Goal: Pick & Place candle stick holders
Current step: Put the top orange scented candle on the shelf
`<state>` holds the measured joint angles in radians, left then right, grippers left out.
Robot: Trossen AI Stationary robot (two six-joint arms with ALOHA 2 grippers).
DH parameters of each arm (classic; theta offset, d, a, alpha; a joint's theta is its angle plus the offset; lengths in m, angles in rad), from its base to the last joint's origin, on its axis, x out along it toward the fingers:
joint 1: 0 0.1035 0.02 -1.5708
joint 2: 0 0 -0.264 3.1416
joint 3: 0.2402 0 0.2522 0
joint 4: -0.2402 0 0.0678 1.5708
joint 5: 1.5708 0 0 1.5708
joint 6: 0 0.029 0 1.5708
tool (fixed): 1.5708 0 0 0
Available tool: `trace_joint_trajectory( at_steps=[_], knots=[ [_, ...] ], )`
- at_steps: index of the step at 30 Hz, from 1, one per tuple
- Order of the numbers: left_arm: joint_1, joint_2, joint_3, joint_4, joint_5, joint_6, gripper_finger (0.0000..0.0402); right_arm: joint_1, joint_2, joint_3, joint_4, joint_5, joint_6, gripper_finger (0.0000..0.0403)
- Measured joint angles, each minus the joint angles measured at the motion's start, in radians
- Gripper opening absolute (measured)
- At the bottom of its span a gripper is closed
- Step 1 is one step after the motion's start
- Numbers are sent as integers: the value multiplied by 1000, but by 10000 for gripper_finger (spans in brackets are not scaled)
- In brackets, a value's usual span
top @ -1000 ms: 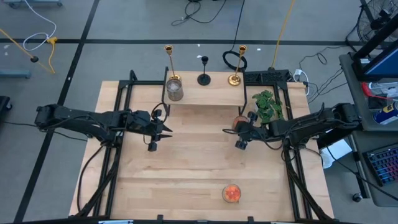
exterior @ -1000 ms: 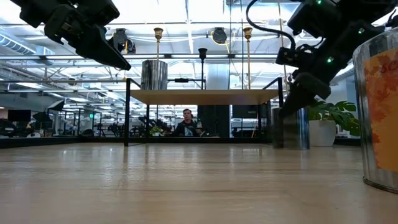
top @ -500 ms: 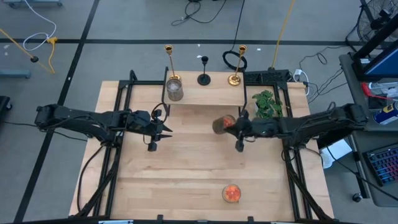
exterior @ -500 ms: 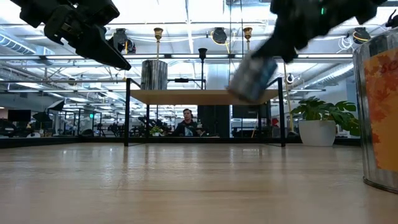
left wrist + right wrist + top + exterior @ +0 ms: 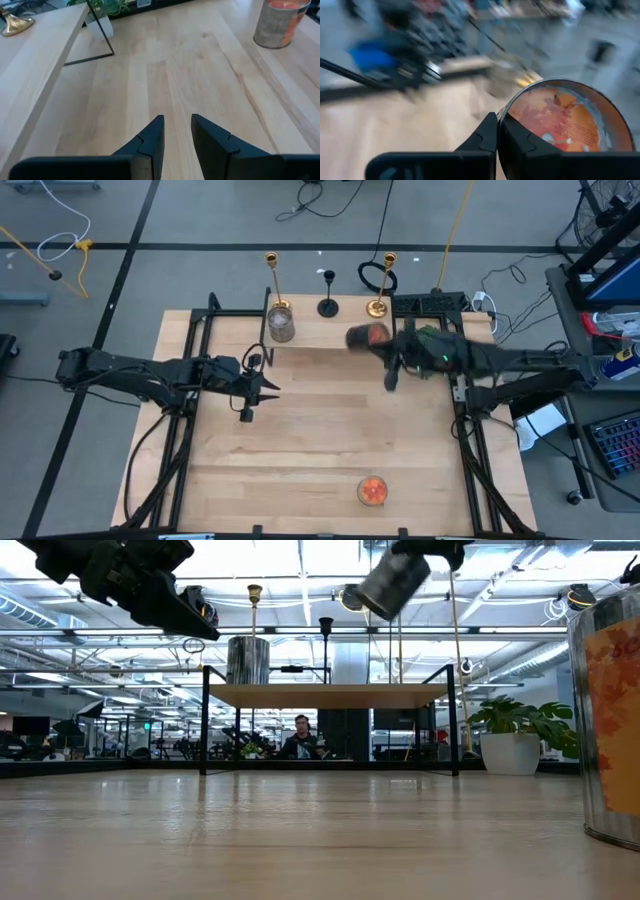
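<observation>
Setting: pale butcher-block wooden table [image 5: 300, 450] on a grey workshop floor, with a raised wooden shelf [image 5: 330, 332] along its far edge; the low view looks under that shelf to a seated person [image 5: 301, 737] in the room behind.
Left arm: left gripper [image 5: 268, 388] hovers over the table's left-middle, where it was a second ago; the wrist view shows its two dark fingers [image 5: 150, 140] a narrow gap apart with nothing between them. It waits.
Shelf, left to right: tall slender gold candlestick [image 5: 271, 272], grey glass cup [image 5: 281, 324], short black candlestick [image 5: 328, 292], second gold candlestick [image 5: 381, 283]. None has moved.
What changed: a second ago the orange glass cup [image 5: 366, 336] was low beside the leafy green plant [image 5: 432, 345]; half a second ago it was lifted and swinging inward; now it hangs tilted at the shelf's right part, above shelf height in the low view.
Right arm: right gripper [image 5: 496, 131] is pinched on that cup's rim, one finger inside and one outside.
Near edge: second orange glass cup [image 5: 372, 491] stands untouched, well apart from both arms.
Meaning: the pick looks done and the carry nearly over; judged from here, levelling the cup and setting it down on the shelf comes next.
</observation>
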<state>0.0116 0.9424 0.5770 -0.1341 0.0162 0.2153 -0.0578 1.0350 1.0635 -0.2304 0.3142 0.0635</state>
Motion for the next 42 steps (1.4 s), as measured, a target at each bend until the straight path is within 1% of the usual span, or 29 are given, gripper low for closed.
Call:
trace_joint_trajectory(
  at_steps=[2,4,8,10,12,17,18,21,23,32,37,42],
  knots=[
    [0,0,0,7,0,0,104,-40,45,65,-113,10,15,1],
    [0,0,0,8,0,0,104,-80,87,93,-162,1,48,1],
    [0,0,0,3,1,-9,104,-155,147,99,-247,-11,92,1],
    [0,0,0,2,1,-12,104,-185,169,99,-259,-2,94,0],
    [0,0,0,2,2,-2,104,-212,177,99,-259,-1,108,0],
    [0,0,0,4,2,19,104,-258,189,101,-338,-11,116,0],
    [0,0,0,4,2,18,104,-265,189,101,-339,-10,121,0],
    [0,0,0,5,2,18,104,-284,185,101,-341,-77,131,2],
    [0,0,0,6,2,17,104,-290,186,101,-333,-102,130,3],
    [0,0,0,5,3,16,104,-304,187,101,-319,-106,54,11],
    [0,0,0,5,5,16,104,-309,187,101,-312,-105,48,22],
    [0,0,0,5,5,16,104,-311,187,101,-313,-102,48,24]
  ],
)
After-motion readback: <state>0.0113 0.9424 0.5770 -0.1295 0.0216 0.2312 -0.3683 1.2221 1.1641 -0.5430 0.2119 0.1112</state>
